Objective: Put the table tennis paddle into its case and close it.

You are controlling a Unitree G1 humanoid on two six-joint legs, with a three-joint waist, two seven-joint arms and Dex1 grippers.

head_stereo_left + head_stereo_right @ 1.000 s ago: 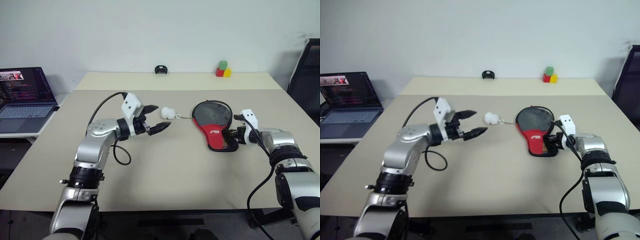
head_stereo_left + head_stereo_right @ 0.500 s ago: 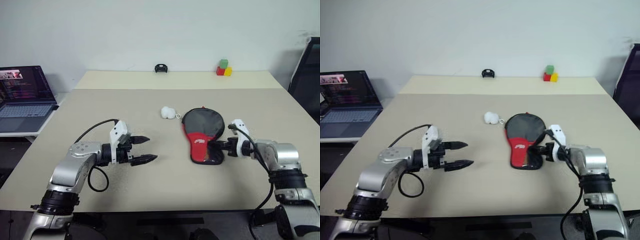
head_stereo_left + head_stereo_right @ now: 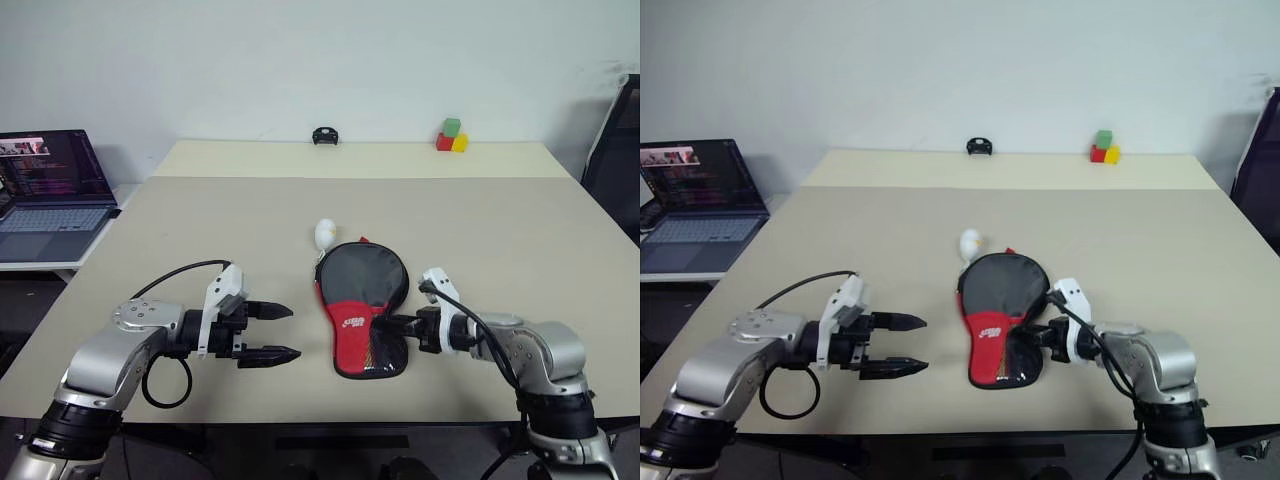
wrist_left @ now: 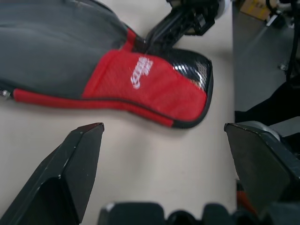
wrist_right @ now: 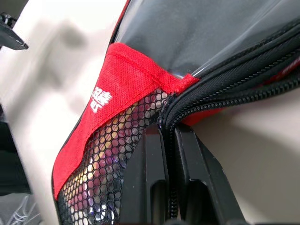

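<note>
While the right gripper (image 5: 169,154) stays pinched shut on the zip edge of the paddle case (image 3: 362,315), the left gripper (image 3: 275,332) hangs beside its red end, fingers wide apart. Advised: brace the red end before drawing the zip.

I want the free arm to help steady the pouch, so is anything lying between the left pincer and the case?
Nothing visible. The left pincer hovers open over bare table, with only tabletop between it and the case. The right pincer is shut on the case's right edge, and the small white object lies beyond the case.
</note>
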